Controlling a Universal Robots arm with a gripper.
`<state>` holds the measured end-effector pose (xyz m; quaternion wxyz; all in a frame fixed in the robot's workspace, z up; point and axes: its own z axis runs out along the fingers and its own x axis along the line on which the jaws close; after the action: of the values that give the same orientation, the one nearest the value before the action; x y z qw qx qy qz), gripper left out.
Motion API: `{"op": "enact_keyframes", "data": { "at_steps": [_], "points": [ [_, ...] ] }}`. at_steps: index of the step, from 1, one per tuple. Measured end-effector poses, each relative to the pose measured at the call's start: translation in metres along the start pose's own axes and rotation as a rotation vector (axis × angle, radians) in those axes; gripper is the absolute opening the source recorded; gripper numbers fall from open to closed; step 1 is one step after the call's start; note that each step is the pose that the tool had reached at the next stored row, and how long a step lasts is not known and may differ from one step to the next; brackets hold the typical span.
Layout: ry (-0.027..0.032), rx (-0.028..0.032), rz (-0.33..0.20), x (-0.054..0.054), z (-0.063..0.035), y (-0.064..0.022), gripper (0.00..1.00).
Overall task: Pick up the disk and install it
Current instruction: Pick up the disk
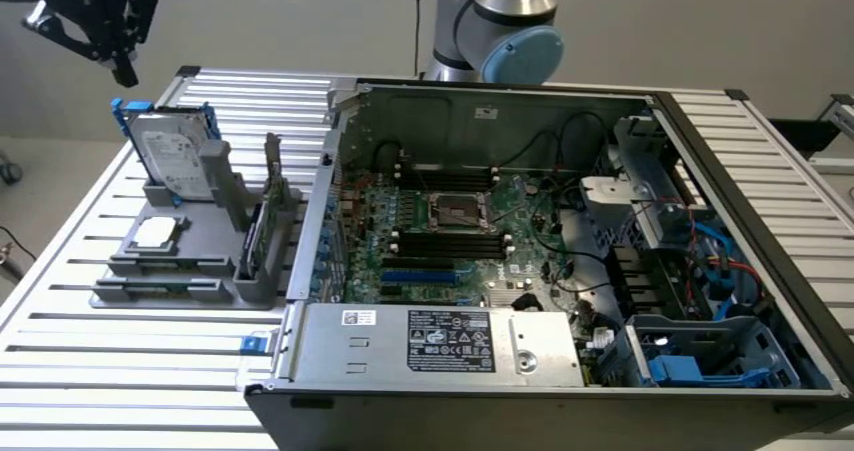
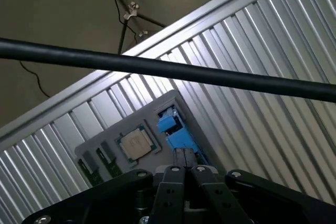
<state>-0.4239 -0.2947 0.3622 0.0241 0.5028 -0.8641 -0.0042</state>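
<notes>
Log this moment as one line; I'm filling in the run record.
end effector: shut, empty, above disk, apart | disk: upright in holder, not picked | case: open

Hand [image 1: 123, 71] hangs high at the exterior view's upper left: black, tilted, fingertips pointing down.

Wrist view: hand [image 2: 184, 155] closed, the two fingers [image 2: 178, 162] pressed flat against each other, tip to tip. Black linkages [image 2: 121, 187] spread out to either side behind them.

Arm [image 1: 497, 11] stands at the back, a silver-grey column with a pale blue joint cap [image 1: 523, 56]. Its upper run leaves the frame.
</notes>
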Motion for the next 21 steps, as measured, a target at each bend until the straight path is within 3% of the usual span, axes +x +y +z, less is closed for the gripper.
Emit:
{"op": "enact_keyframes", "data": {
  "at_steps": [21],
  "points": [
    [0.0113, 0.0139, -0.381, -0.0001, 0.0001, 0.0, 0.11]
  ]
}}
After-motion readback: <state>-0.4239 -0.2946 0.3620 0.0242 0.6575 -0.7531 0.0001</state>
